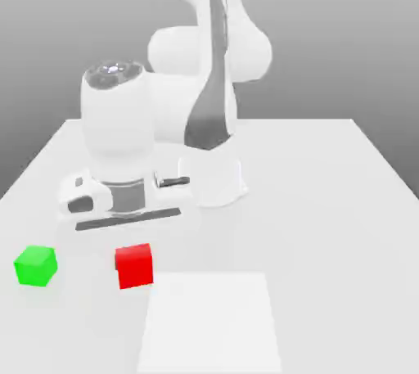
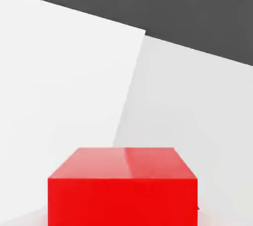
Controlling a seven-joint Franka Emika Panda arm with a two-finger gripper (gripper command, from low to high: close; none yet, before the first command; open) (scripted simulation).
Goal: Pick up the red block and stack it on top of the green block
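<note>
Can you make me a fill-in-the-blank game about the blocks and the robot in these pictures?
1. The red block is the same shape as the green block: each one is a ____.
2. In the exterior view, the block nearer the left edge is the ____ one.
3. The robot's arm is mostly coloured ____.
4. The robot still has to stack the red block on top of the ____ block.

Missing words: cube; green; white; green.
</note>
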